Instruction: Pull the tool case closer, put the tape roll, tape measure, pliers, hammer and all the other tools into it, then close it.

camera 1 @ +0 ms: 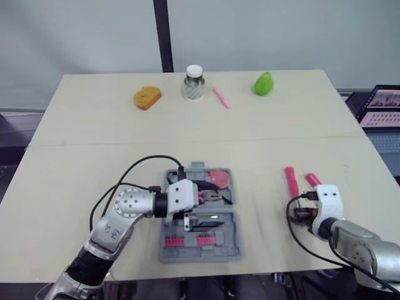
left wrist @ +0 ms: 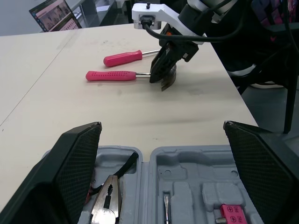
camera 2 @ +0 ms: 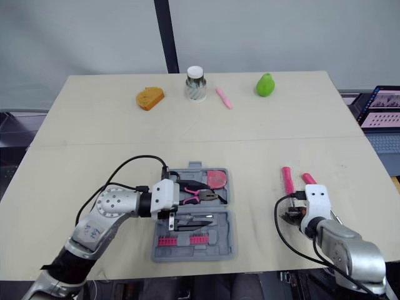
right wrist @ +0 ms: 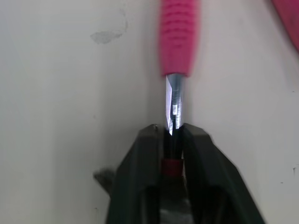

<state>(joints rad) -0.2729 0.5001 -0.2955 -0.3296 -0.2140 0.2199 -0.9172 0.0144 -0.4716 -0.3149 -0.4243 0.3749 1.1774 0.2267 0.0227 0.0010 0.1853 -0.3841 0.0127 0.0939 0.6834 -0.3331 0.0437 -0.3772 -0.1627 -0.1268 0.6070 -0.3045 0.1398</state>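
The grey tool case (camera 1: 229,226) lies open at the table's front centre. Inside it are pliers (camera 2: 199,195), a pink round tool (camera 1: 219,178), a small screwdriver and a row of pink bits (camera 1: 194,240). My left gripper (camera 1: 219,192) hovers open over the case's far half, its fingers (left wrist: 77,158) spread wide above the pliers (left wrist: 106,205). To the right of the case, my right gripper (right wrist: 172,133) is shut on the metal shaft of a pink-handled tool (camera 1: 291,181) lying on the table. A second pink-handled screwdriver (camera 1: 312,180) lies just beside it.
Along the table's far edge are an orange bread-like piece (camera 1: 147,97), a jar with a white lid (camera 1: 194,82), a pink pen (camera 1: 221,97) and a green pear (camera 1: 264,83). A laptop (camera 1: 382,106) stands beyond the table's right edge.
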